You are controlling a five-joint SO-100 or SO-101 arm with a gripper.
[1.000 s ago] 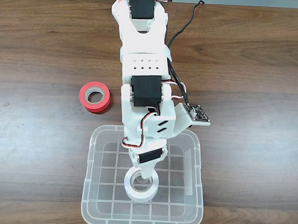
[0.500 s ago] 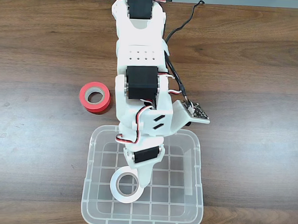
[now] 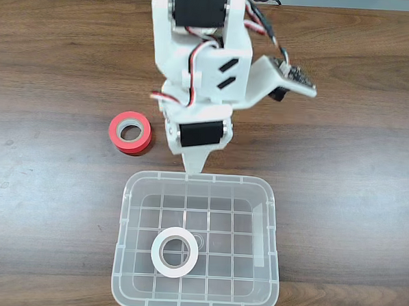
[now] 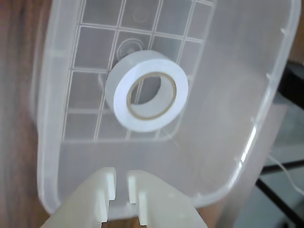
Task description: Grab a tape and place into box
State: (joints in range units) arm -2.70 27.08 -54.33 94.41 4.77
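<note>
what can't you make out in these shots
- Claw tips, fixed view: seen from above, so the gap between the fingers is unreadable.
- Box far end, wrist view: cut off by the top edge.
- Red tape side lettering: too small to read.
- White tape thickness: top-down view hides it.

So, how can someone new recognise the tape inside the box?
Find the clear plastic box at the near edge of the wooden table. The tape lies flat on its gridded bottom. It is white, unlike the red roll outside the box.
</note>
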